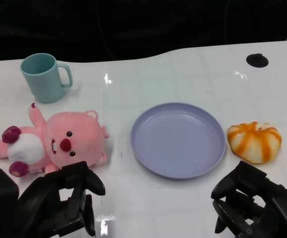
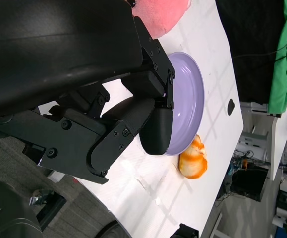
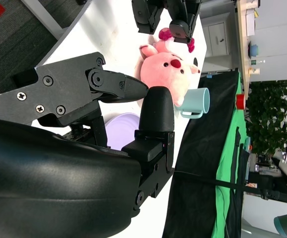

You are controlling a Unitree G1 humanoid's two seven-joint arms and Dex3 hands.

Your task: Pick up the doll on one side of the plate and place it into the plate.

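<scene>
White surface (image 1: pixel 183 69): the pink doll (image 1: pixel 54 141) lies sideways at left of the plate (image 1: pixel 178 139), just above the empty, nearly closed left hand (image 1: pixel 66 201); right hand (image 1: pixel 250 201) is empty too.

My left hand (image 1: pixel 66 201) sits at the frame's lower left, my right hand (image 1: pixel 255 206) at lower right, both empty, fingers nearly closed.

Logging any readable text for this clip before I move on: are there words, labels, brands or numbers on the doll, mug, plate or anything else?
None can be read.
Pink doll: no tag or print visible.
Teal mug: plain.
Purple plate: plain.
Orange-and-white toy: no lettering.
Background shelves in the wrist views: too small and blurred to read.
</scene>
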